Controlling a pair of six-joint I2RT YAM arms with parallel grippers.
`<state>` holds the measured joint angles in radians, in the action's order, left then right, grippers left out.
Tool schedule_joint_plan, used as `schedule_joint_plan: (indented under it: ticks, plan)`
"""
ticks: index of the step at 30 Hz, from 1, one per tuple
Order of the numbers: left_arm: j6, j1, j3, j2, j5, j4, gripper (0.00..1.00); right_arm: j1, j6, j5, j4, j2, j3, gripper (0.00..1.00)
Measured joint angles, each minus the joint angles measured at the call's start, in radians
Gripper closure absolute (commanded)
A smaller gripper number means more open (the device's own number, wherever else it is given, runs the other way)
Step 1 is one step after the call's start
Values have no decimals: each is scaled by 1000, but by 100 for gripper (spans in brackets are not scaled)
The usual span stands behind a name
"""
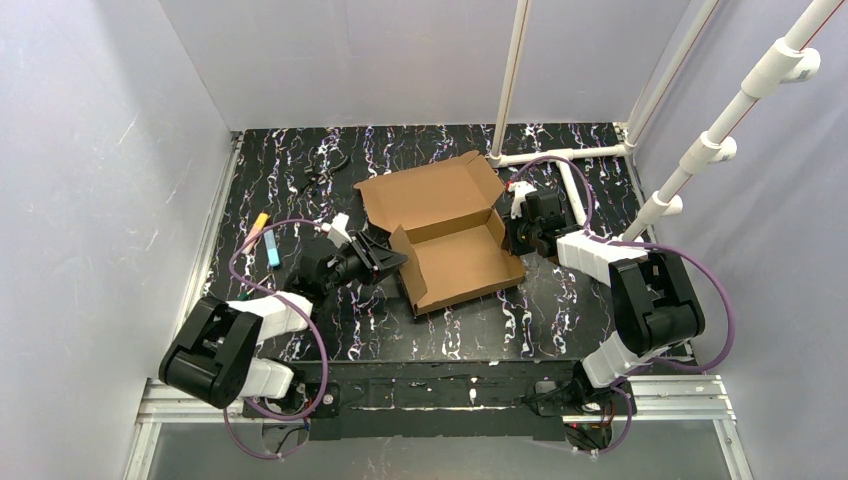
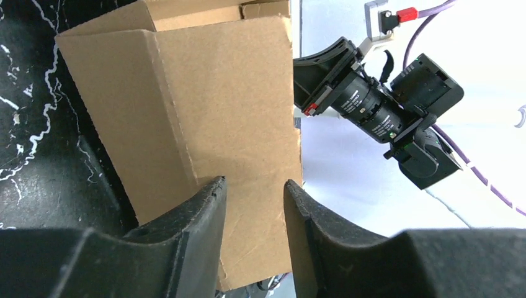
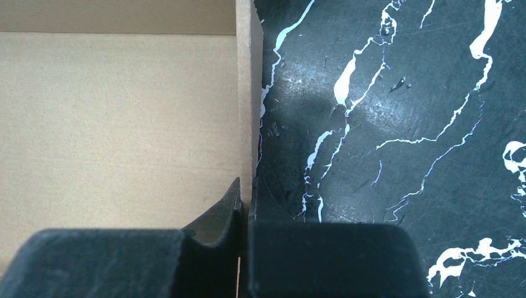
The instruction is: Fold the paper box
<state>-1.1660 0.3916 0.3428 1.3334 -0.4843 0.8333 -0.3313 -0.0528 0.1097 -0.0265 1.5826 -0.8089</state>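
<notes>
Table: black marble-patterned table top with white veins (image 1: pixel 290 170), filling the middle of the overhead view; glossy and finely scuffed in the right wrist view (image 3: pixel 403 93).
Back wall: plain pale lavender-grey back panel (image 1: pixel 400 60), rising from the table's far edge.
Left wall: matching pale left panel (image 1: pixel 90 180), along the table's left edge.
Right wall: matching pale right panel (image 1: pixel 790 230), along the table's right edge.
Frame: white plastic pipes (image 1: pixel 515 80) with fittings, standing at the table's far right corner; one slants up to the right, and short lengths lie on the table there.
Near edge: silver aluminium rail (image 1: pixel 690 384) running across.
Below: flat grey surface (image 1: pixel 450 455); its material cannot be told.
Light: soft and even, with a pale sheen (image 3: pixel 353 118) on the table top.
</notes>
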Motion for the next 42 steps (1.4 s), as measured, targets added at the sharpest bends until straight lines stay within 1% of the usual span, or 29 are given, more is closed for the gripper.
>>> schedule_joint_plan:
  ticks: [5,7,10,13,17,19,21,25,26,28,29,33,37,38,40,41,42]
  plan:
    - [-3,0,-3,20,-2,-5,66,0,0,2,-1,3,0,99]
    - [4,0,1,20,-2,-33,64,0,0,2,-1,3,0,99]
    - [29,0,25,19,1,-128,58,0,1,2,-1,3,0,99]
    - [74,-1,84,17,7,-290,51,0,0,2,-1,3,0,99]
    - [140,0,179,24,17,-467,47,0,1,5,-1,4,0,99]
    - [175,5,243,51,18,-545,42,0,1,6,-1,5,0,99]
    - [215,18,316,89,34,-638,41,0,1,6,-1,5,0,99]
    - [286,64,458,159,103,-841,43,0,2,8,-1,5,0,99]
    - [307,80,488,172,131,-893,46,0,2,10,-1,5,0,99]
    - [332,101,508,181,169,-952,55,0,2,16,-1,5,0,99]
    - [342,111,509,183,192,-980,57,-1,2,20,-1,5,0,99]
    - [379,138,517,205,275,-1075,57,-6,2,32,-1,5,0,99]
    - [401,165,605,290,348,-1166,58,-16,2,35,-1,5,0,99]
    - [402,176,636,314,371,-1193,64,-17,1,35,-1,5,0,99]
    - [403,203,697,359,423,-1246,91,-18,1,35,-1,5,0,99]
    - [402,217,720,373,448,-1269,100,-18,1,35,-1,5,0,99]
    - [404,230,739,383,480,-1296,100,-18,3,31,0,4,0,99]
